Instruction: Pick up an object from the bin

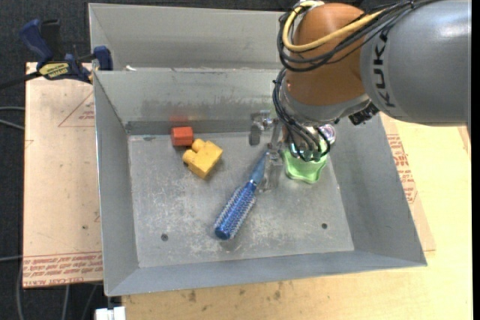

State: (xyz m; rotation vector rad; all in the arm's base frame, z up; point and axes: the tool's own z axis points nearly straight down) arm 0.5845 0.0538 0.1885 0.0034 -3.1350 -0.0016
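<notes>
- Camera view showed the gripper [271, 145] over the handle of a blue bristled plastic brush [238, 207] lying mid-floor in the grey metal bin [112, 183]; whether it was open or closed could not be told
- A green translucent plastic piece [306, 167] sat just beside it
- Straddling the handle squarely seemed wisest

A single camera is mounted above the bin [112, 161] and looks down on it at a slant, set somewhat toward the bottom of the frame (the far wall, at the top, shows its full inner face). The stand-off is moderate: the whole bin fits within the frame, with margin on every side. The arm [420, 64] enters from the upper right.
</notes>
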